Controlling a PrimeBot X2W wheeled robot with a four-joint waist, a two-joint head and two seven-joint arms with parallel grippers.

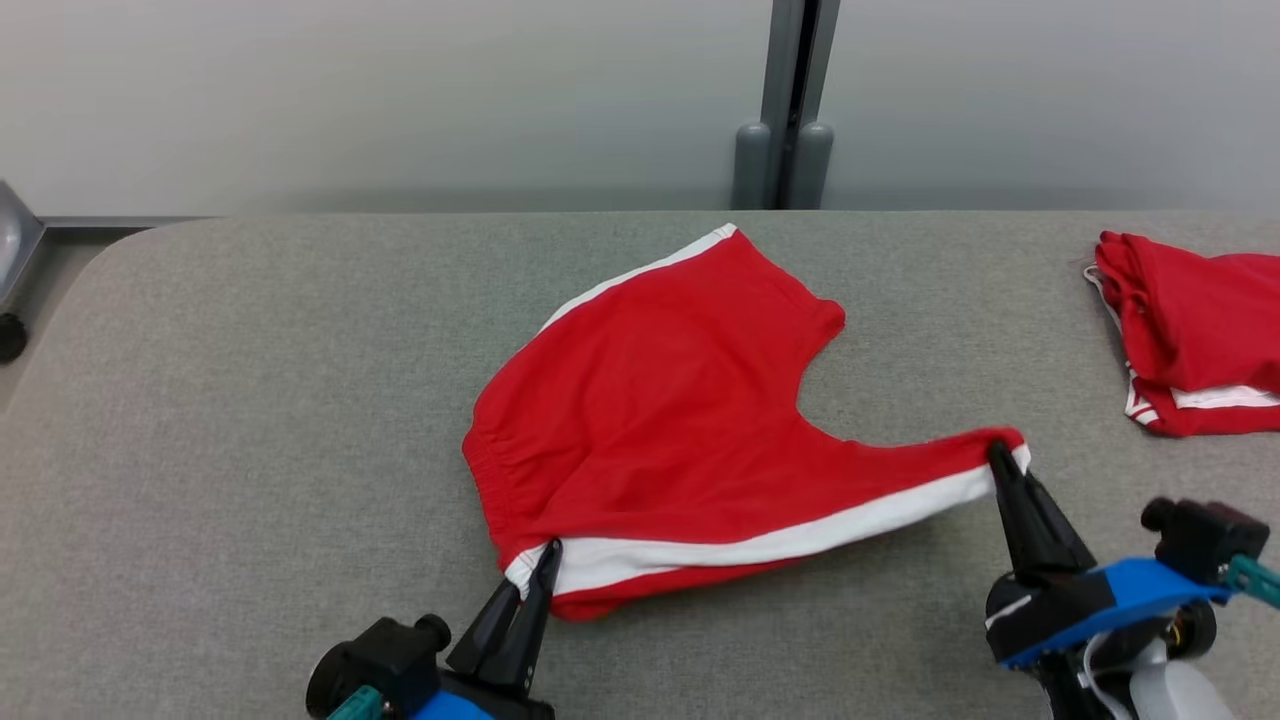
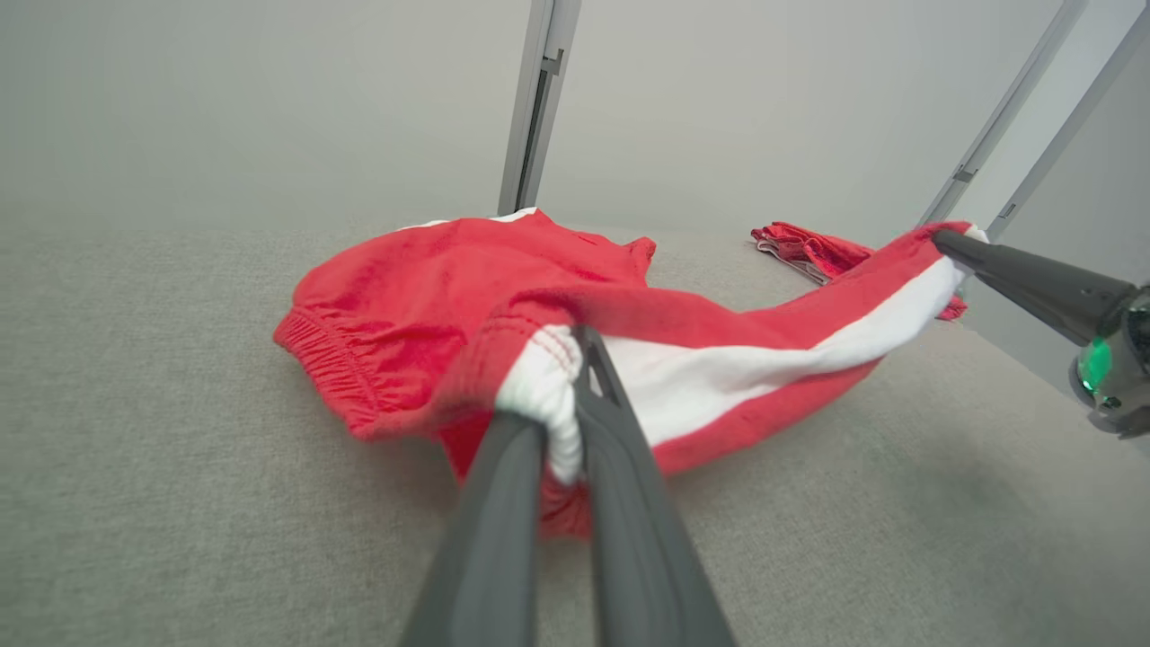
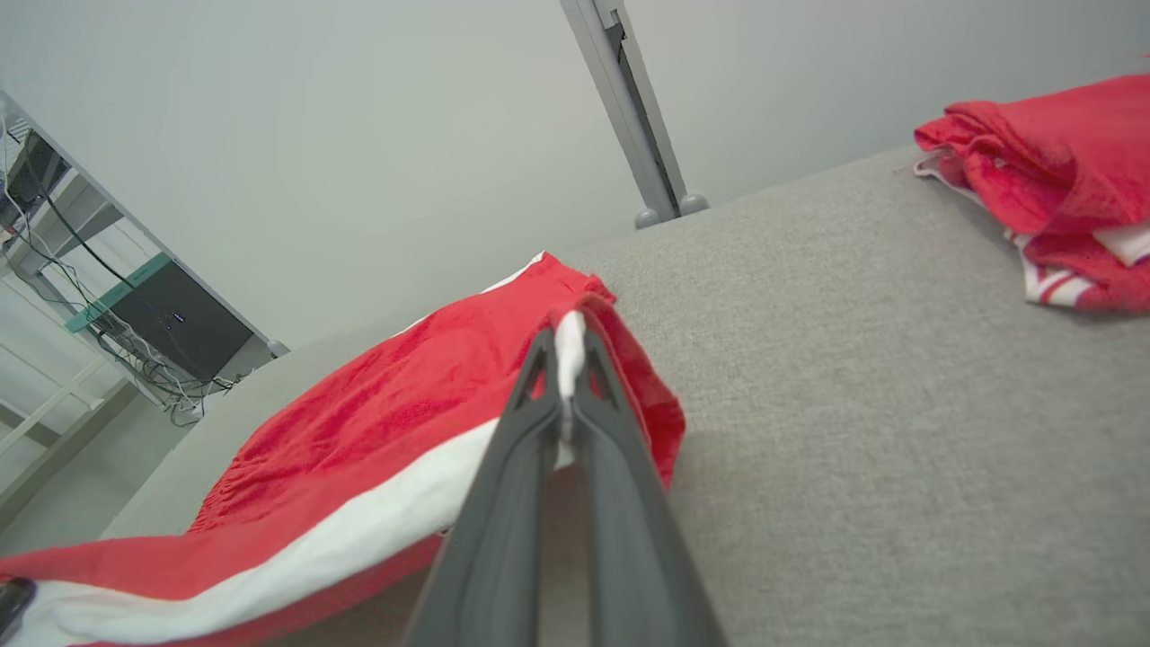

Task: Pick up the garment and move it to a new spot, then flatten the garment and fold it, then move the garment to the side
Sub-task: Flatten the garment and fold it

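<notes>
The garment (image 1: 660,400) is a pair of red shorts with white side stripes, lying mid-table on the grey cloth surface. My left gripper (image 1: 545,555) is shut on its waistband corner at the near left, where white fabric bunches between the fingers (image 2: 561,422). My right gripper (image 1: 1000,455) is shut on the leg hem at the near right, with the white stripe pinched between its fingers (image 3: 568,355). The near edge of the garment (image 2: 764,359) hangs stretched and slightly lifted between the two grippers, while its far part rests on the table. The right gripper (image 2: 948,241) also appears in the left wrist view.
A second red garment (image 1: 1195,330), folded, lies at the table's far right edge. A grey post (image 1: 790,110) stands behind the table against a pale wall. Shelving with a dark box and cables (image 3: 135,314) stands beyond the table's left end.
</notes>
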